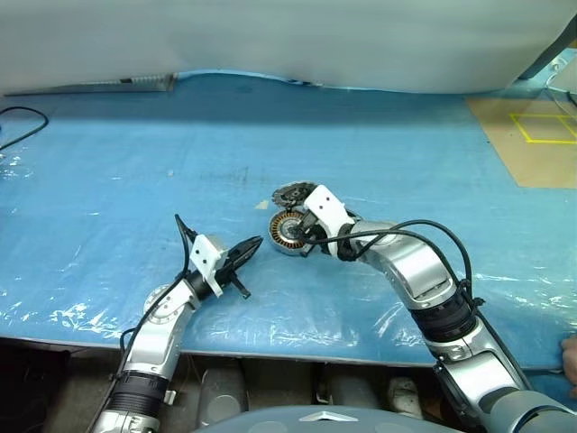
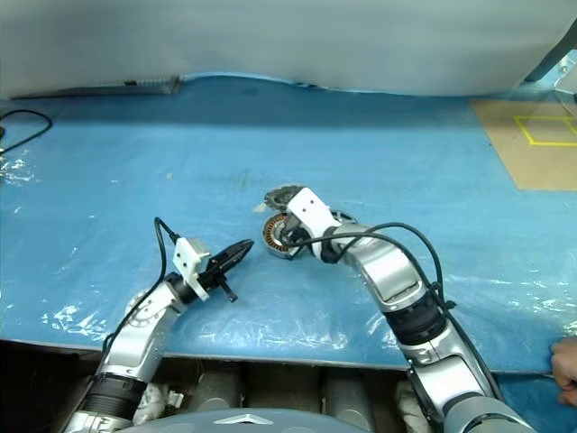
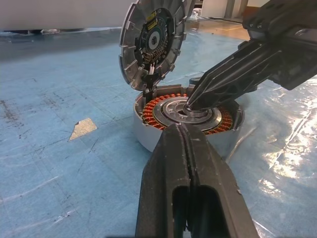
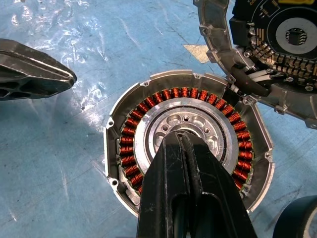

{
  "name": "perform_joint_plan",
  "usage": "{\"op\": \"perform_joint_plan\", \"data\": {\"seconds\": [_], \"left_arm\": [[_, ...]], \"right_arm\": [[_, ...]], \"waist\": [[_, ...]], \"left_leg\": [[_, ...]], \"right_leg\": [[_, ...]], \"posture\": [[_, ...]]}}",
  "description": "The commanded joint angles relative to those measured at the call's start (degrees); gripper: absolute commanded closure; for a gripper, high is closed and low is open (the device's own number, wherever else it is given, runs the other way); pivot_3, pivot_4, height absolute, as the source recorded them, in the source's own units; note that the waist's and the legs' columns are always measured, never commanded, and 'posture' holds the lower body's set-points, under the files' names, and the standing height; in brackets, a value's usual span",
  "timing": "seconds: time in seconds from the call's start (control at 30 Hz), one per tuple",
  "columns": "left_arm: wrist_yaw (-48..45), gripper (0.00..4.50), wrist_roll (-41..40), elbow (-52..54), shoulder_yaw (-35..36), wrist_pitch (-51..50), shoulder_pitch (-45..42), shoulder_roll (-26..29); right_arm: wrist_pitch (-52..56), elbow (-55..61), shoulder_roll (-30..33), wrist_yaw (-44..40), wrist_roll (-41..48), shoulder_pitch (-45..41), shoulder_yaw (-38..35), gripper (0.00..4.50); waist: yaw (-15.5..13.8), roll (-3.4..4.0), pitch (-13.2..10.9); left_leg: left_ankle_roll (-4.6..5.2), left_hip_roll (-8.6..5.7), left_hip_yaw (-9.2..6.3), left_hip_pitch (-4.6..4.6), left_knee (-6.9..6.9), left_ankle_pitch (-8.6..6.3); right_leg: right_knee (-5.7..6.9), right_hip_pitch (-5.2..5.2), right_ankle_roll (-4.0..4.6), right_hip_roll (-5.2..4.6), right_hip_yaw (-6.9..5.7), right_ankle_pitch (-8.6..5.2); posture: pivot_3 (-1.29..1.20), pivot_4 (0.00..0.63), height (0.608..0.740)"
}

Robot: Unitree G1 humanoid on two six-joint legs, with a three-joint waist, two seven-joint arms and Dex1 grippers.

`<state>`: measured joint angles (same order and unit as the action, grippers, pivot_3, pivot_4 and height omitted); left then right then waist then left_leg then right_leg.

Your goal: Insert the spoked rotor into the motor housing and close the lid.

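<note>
- My right fingers [image 4: 184,136], pressed together, are resting on the silver centre of the round grey copper-wound motor housing [image 4: 148,124].
- My left fingers [image 1: 255,244], closed and empty, are hovering just beside it.
- The ribbed grey lid [image 3: 153,39] is standing tilted open.

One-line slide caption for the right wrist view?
Shut right claw over the rotor seated in the copper-wound motor housing, the lid still open beside it.
</note>
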<state>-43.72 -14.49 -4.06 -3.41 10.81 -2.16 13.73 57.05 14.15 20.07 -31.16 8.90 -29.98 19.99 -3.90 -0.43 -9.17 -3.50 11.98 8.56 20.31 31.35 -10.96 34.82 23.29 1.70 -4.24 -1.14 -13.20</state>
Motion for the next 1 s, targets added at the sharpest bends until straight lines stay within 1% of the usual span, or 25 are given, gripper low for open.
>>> {"op": "perform_joint_plan", "data": {"seconds": [0.03,0.43,0.8,1.0], "left_arm": [[-0.3,4.5,-0.8,0.5,0.0,1.2,-0.5,-0.1],[-0.4,4.5,-0.8,-0.1,0.0,1.9,-0.5,-0.1],[-1.1,4.5,-0.6,-1.8,0.0,2.6,-1.4,0.1],[-1.1,4.5,-0.5,-2.3,0.0,2.8,-1.6,0.2]], "right_arm": [[0.3,0.6,-0.2,0.3,-0.3,-1.9,0.3,4.47],[1.4,0.8,0.6,-0.1,-0.8,-3.6,1.5,4.47],[3.2,2.7,3.2,-1.8,0.1,-2.2,2.3,4.47],[2.3,0.9,2.3,-1.6,-0.1,-2.1,3.4,4.47]], "waist": [[0.0,0.0,0.0],[0.0,0.0,0.0],[0.0,0.0,0.0],[0.0,0.01,0.0]], "left_leg": [[0.0,0.0,0.0,0.0,0.0,0.0],[0.0,0.0,0.0,-0.03,0.04,0.0],[0.0,0.0,0.0,-0.08,0.06,0.0],[0.0,0.0,0.0,-0.14,0.09,0.0]], "right_leg": [[0.0,0.0,0.0,0.0,0.0,0.0],[0.04,-0.03,0.0,0.0,0.01,0.0],[0.06,-0.06,0.0,0.0,0.03,0.01],[0.09,-0.11,0.0,0.0,0.03,0.01]], "posture": [[0.0,0.15,0.74],[0.0,0.15,0.74],[0.0,0.15,0.74],[0.0,0.15,0.74]]}}
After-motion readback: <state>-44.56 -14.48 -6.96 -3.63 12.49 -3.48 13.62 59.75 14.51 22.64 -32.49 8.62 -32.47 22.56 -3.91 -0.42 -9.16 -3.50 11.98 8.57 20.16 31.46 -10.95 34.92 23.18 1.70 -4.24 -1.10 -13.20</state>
